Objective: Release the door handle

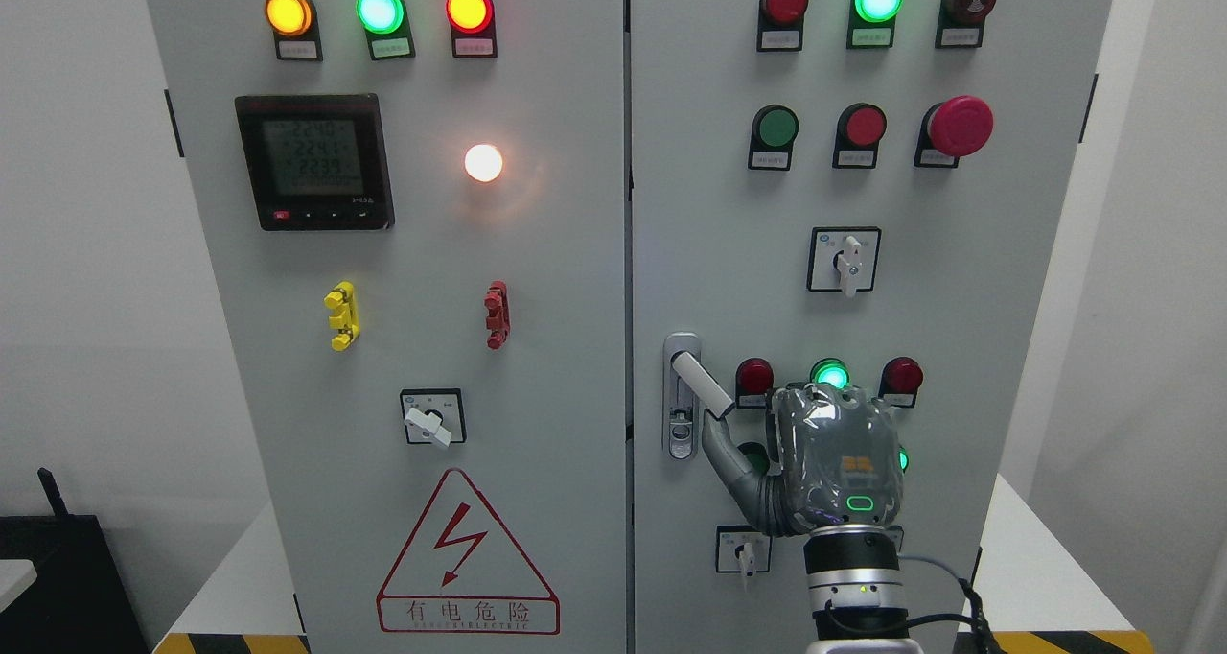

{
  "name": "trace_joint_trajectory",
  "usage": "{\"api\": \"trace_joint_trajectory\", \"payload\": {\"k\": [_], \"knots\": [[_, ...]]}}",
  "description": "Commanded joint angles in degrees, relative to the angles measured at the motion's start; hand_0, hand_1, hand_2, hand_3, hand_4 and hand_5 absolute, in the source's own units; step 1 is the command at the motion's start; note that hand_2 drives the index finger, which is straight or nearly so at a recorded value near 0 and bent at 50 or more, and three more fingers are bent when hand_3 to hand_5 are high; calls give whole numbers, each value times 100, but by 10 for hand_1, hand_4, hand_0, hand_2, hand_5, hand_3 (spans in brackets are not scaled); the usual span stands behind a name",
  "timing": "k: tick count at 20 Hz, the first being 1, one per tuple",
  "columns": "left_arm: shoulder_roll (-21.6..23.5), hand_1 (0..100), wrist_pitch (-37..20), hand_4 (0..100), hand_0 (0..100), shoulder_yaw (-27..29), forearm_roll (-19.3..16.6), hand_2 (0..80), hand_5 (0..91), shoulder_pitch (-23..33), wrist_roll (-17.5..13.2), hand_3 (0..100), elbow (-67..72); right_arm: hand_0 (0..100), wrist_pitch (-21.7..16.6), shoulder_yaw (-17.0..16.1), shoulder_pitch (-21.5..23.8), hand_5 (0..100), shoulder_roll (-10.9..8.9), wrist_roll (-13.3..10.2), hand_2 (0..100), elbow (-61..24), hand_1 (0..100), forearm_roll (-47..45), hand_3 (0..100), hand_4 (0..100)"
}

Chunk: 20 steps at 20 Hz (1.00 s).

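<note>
Right hand [836, 462]: grey, back of the palm facing out, raised from the bottom edge right of the middle in front of the lower right cabinet door [863, 280]. Fingers are curled shut and grip nothing; the thumb [726, 448] reaches up and left, its tip just under the free end of the door handle [701, 383], touching or nearly so, I cannot tell which.

Door handle: white lever, tilted down to the right from its pivot at the top of a silver lock plate [681, 414], near the left edge of the right door, about mid-height.

Right door, other fittings: three round lamps in the top row, the middle one lit green; below them a green button, a red button and a red mushroom stop button [960, 126]; a rotary switch [845, 260] further down; a row of lamps partly hidden by the hand.

Left door [403, 347]: lit amber, green and red lamps on top, a digital meter [314, 162], a glowing white lamp [483, 162], a yellow clip, a red clip, a rotary switch, and a red lightning warning triangle [467, 558].
</note>
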Motion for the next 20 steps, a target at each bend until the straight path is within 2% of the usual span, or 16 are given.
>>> {"api": "trace_joint_trajectory", "payload": {"k": [1,20], "knots": [[0,389,1,0,120,62,0,0,0,0,1,0,97,399,4,-50,-4,977,-5,1,1000,-2,125,-5,1000,1000],[0,389,1,0,120,62,0,0,0,0,1,0,97,405,-13,-138,-110,978,-31,19,1000,-2,123,-5,1000,1000]]}}
